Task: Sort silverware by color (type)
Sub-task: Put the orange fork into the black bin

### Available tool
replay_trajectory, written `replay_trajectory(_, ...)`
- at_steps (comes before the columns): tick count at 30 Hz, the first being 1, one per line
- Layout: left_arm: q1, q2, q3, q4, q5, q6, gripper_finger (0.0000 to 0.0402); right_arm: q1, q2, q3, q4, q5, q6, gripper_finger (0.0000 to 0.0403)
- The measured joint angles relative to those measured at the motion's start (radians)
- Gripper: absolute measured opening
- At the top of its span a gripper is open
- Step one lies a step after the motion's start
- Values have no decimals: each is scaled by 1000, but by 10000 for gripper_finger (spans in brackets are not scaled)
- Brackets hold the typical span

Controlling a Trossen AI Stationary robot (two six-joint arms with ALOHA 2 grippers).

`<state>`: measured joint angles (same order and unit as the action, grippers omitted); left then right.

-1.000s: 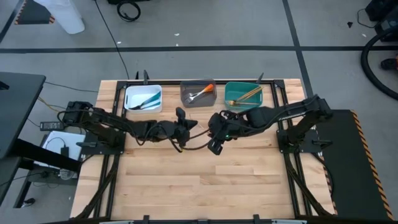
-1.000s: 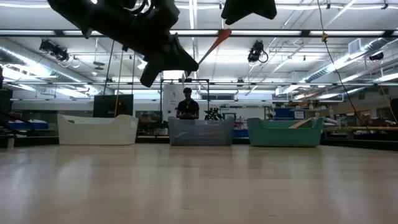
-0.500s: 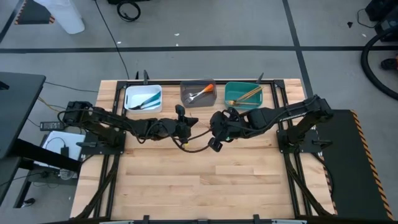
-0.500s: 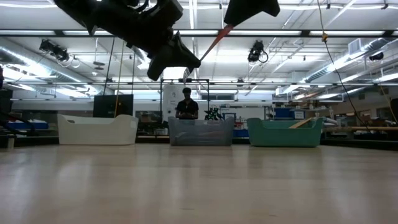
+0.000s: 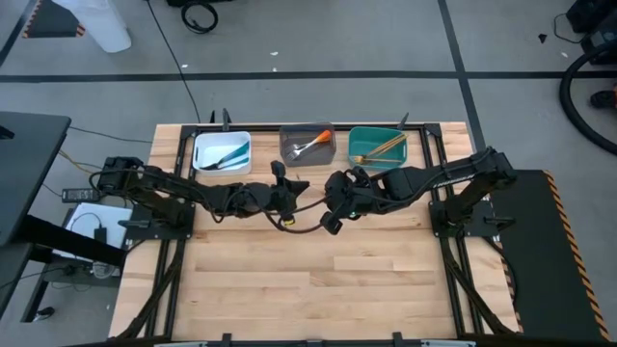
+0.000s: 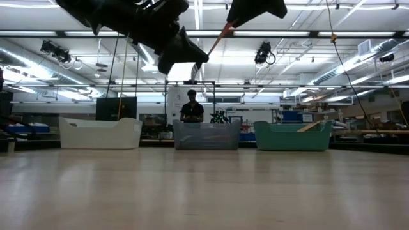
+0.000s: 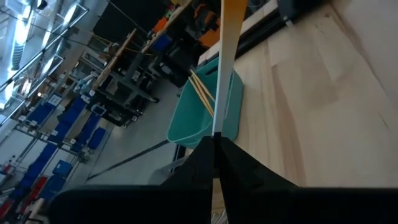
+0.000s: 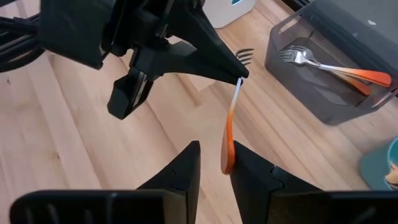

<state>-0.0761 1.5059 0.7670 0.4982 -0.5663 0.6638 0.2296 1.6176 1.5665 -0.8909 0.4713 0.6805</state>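
An orange-handled fork (image 8: 231,124) with a silver head hangs in the air above the table's middle, between both arms. My left gripper (image 7: 216,140) (image 5: 289,200) is shut on it near the head. My right gripper (image 8: 216,149) (image 5: 328,204) is open, and its fingers stand on either side of the handle's free end (image 8: 228,163). The handle lies close to one finger; whether it touches I cannot tell. In the low view the fork (image 6: 220,35) slants up from the left fingers to the right gripper. My left gripper pinches the fork's silver neck (image 8: 239,81) just behind the tines (image 8: 246,56), between its two fingertips (image 8: 217,62). The fingers come from the table's left, at a steep angle to the fork. The fork is lifted clear, and its orange handle (image 7: 231,37) points away toward the right gripper.
Three bins stand in a row at the far edge: a white one (image 5: 222,152) with blue-handled pieces, a grey one (image 5: 308,145) with an orange-handled fork (image 8: 339,70), and a teal one (image 5: 377,146) with gold pieces. A person (image 6: 192,107) stands beyond the table. Bare wood lies toward the near edge.
My left gripper has risen a little and moved toward the right gripper, carrying the fork with it. The orange handle now reaches in between the right fingers. The right arm has hardly moved.
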Motion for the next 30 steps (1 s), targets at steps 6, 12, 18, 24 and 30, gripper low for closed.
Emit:
replay_trajectory(6, 0, 0, 0, 10, 0, -6, 18, -2, 0, 0, 5, 3, 0, 72)
replay_trajectory(12, -3, 0, 0, 14, 9, -10, 18, -4, 0, -1, 51, 4, -2, 41)
replay_trajectory(18, -5, 0, 0, 12, 8, -6, 18, -10, 0, -1, 53, 7, -2, 31)
replay_trajectory(24, -6, 0, 0, 15, 13, -2, 18, -10, 0, -1, 64, 6, -1, 45)
replay_trajectory(30, -6, 0, 0, 18, 17, -1, 18, -10, 0, -1, 116, -1, -3, 74)
